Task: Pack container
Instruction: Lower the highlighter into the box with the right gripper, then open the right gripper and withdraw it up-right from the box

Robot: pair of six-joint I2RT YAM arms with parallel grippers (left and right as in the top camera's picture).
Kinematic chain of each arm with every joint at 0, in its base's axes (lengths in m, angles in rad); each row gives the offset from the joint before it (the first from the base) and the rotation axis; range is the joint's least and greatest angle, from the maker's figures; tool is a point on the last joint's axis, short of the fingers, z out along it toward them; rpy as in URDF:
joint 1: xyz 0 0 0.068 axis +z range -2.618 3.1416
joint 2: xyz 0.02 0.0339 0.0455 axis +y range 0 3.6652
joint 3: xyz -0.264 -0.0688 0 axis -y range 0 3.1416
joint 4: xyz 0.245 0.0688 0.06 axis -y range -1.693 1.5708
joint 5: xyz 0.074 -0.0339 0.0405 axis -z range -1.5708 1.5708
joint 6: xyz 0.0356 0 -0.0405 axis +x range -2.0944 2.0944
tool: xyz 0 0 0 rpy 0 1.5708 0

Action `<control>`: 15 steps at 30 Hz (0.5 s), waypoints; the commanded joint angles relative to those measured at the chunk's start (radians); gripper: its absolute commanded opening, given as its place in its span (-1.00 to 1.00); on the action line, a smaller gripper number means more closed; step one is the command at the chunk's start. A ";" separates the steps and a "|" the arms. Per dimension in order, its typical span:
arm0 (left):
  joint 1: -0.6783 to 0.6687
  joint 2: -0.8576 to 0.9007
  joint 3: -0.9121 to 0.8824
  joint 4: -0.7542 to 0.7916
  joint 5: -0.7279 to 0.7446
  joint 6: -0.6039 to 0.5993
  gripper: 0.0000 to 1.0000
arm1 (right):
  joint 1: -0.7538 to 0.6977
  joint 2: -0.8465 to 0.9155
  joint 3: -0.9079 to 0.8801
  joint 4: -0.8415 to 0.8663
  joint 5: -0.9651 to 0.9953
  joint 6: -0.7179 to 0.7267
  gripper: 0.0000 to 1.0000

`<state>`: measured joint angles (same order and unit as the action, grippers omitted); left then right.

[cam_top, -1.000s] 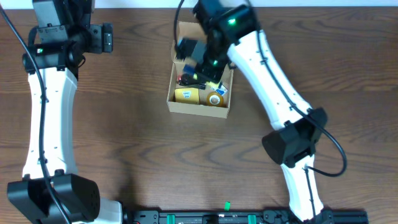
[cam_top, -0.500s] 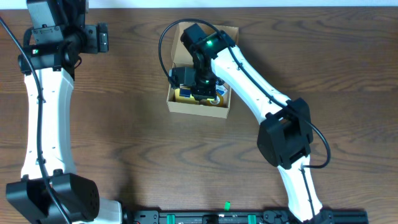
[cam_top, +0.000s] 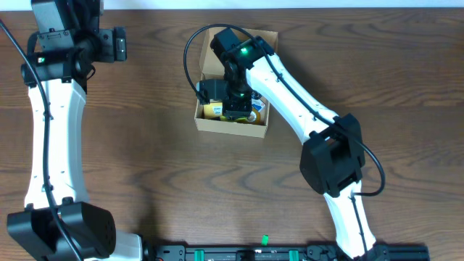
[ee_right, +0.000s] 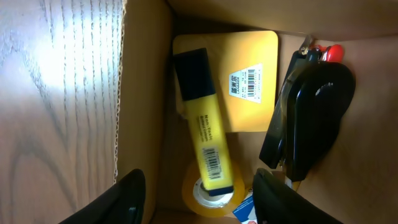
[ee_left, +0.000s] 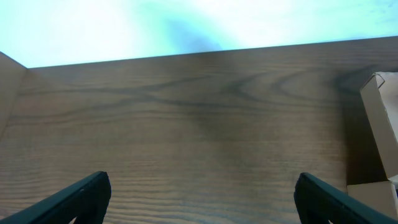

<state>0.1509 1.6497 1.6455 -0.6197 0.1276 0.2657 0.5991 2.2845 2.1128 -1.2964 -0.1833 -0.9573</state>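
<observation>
The container (cam_top: 230,126) is a tan cardboard box with its flap lid (cam_top: 250,36) open at the far side. My right gripper (cam_top: 233,101) hangs inside it. In the right wrist view the right gripper (ee_right: 202,202) is open, its fingers (ee_right: 127,199) standing clear on either side of a yellow highlighter (ee_right: 202,124). The highlighter lies free, one end on a yellow pad (ee_right: 249,81), the other on a tape roll (ee_right: 211,190). A black stapler (ee_right: 311,118) lies beside them against the box wall (ee_right: 146,93). My left gripper (ee_left: 208,205) is open wide over bare wood.
A blue and white card (ee_right: 245,213) lies in the box next to the tape roll. The left wrist view shows a corner of the box (ee_left: 380,118) at its right edge. The dark wooden table (cam_top: 145,159) runs to a far edge near the box lid.
My right arm has lowered over the box's near half, then held still for the last half second. The left arm has barely moved.
</observation>
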 commanded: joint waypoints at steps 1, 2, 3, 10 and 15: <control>0.007 0.013 0.006 0.004 0.004 -0.003 0.90 | 0.017 0.009 -0.002 -0.001 -0.008 -0.002 0.10; 0.007 0.012 0.006 0.004 0.004 -0.002 0.90 | 0.017 0.008 -0.001 0.000 -0.008 0.010 0.08; 0.006 0.013 0.006 0.004 0.004 0.007 0.91 | 0.017 0.008 0.002 0.000 -0.008 0.027 0.04; 0.006 0.013 0.006 0.023 0.004 0.026 0.94 | -0.001 -0.016 0.066 -0.001 -0.008 0.251 -0.97; 0.005 0.013 0.006 0.031 0.051 0.026 0.68 | -0.040 -0.040 0.119 0.000 -0.008 0.351 -0.97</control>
<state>0.1509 1.6497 1.6455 -0.5941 0.1356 0.2829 0.5880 2.2833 2.1883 -1.2964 -0.1841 -0.7124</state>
